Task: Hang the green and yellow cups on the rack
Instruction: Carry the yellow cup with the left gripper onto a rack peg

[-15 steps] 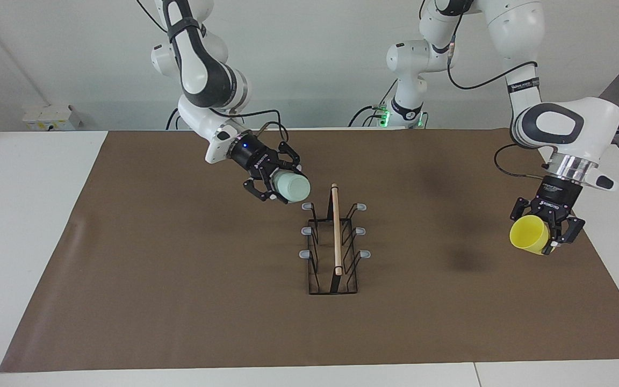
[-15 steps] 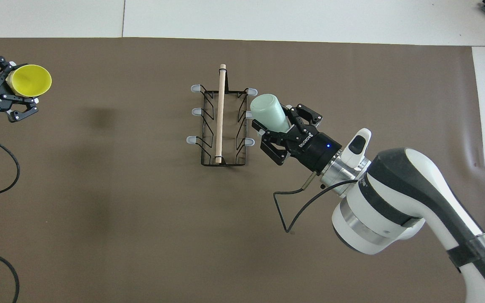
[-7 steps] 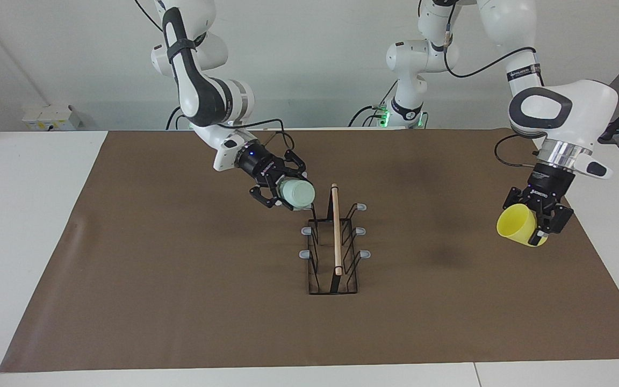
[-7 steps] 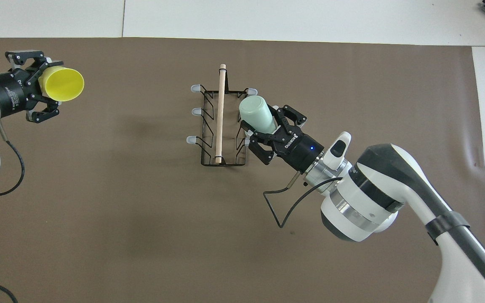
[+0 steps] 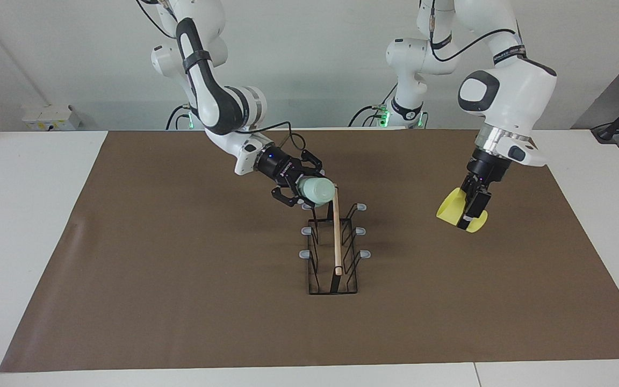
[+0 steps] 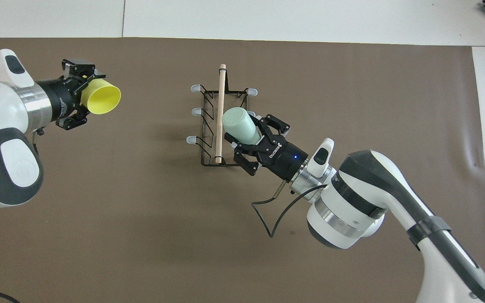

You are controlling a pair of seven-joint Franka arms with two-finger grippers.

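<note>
Pale mint-green tapered plastic cup (image 5: 315,190), judged light and slippery, is pinched by right end effector (image 5: 305,192) over black wire rack (image 5: 333,252); bright yellow cup (image 5: 452,208) is clamped by left end effector (image 5: 470,208) over tabletop (image 5: 180,269).

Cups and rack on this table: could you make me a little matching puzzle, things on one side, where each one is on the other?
Things
1. green cup
2. yellow cup
3. rack
4. wooden rod

Places
A. along the top of the rack
B. held by the left gripper, up over the brown mat
C. standing on the mat in the middle of the table
D. held by the right gripper, above the middle of the rack's right side

Pairs: 1-D, 2-B, 3-C, 4-A
</note>
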